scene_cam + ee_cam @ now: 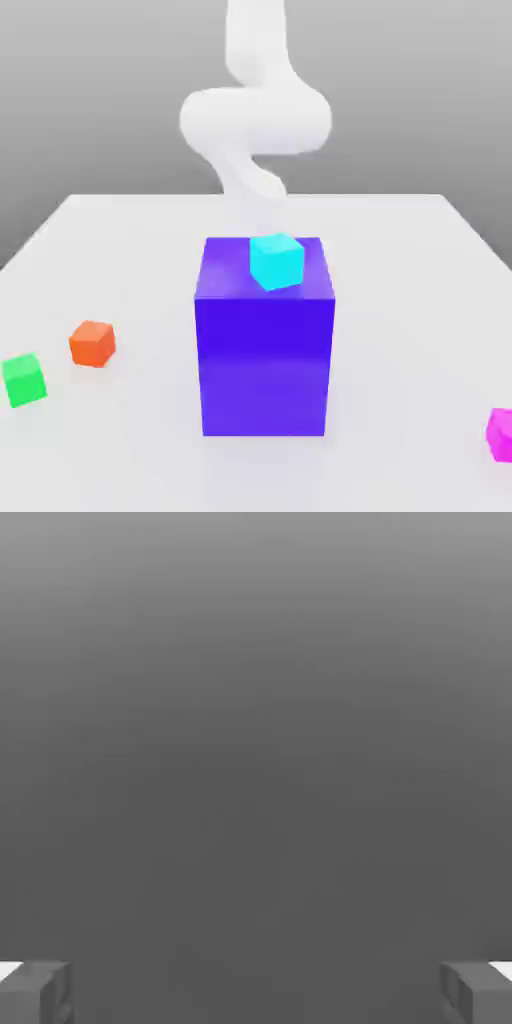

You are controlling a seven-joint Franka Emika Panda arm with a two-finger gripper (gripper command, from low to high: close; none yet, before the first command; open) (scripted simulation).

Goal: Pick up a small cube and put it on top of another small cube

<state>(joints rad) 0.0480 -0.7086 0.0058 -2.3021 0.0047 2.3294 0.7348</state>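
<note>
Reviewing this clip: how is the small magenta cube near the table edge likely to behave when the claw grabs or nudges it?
The magenta cube looks like a rigid block with flat faces, so it should probably slide, not roll, if nudged. Its plain, smooth-looking sides may be a bit slippery, though flat opposite faces suit a pinch. Being far smaller than the purple-blue block, it is likely light.

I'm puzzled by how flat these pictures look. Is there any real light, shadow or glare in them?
Exterior view: soft, even light; the big purple-blue block has a darker top than front, and faint shadows lie on the white table, with no glare. Hand view: a smooth grey gradient, with the open gripper fingertips at the corners.
</note>
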